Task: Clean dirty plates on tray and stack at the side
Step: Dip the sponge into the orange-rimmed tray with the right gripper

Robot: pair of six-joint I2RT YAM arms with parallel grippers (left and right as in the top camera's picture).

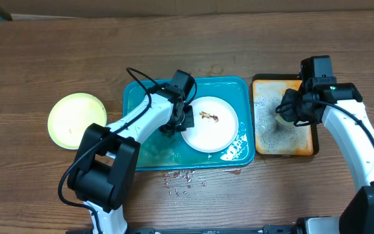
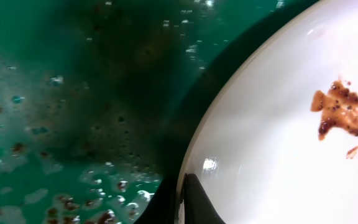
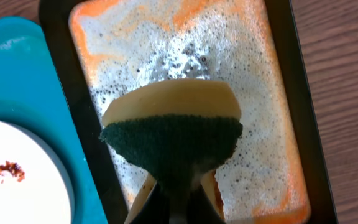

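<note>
A white plate [image 1: 209, 124] with a brown smear [image 1: 209, 117] lies in the teal tray [image 1: 139, 151]. My left gripper [image 1: 176, 120] is shut on the plate's left rim; the left wrist view shows the plate [image 2: 272, 149], its smear [image 2: 345, 113], and my fingers [image 2: 182, 202] pinching the rim. A pale yellow-green plate [image 1: 76, 120] lies on the table left of the tray. My right gripper [image 1: 289, 108] is shut on a yellow and green sponge [image 3: 173, 134] and holds it over the orange tray [image 1: 284, 140] of foam. A third plate is out of view.
Soapy water and brown bits lie on the teal tray's floor [image 2: 73, 124]. Small drops of water are scattered on the table in front of the teal tray. The foam tray [image 3: 278, 168] stands right beside the teal tray [image 3: 17, 68].
</note>
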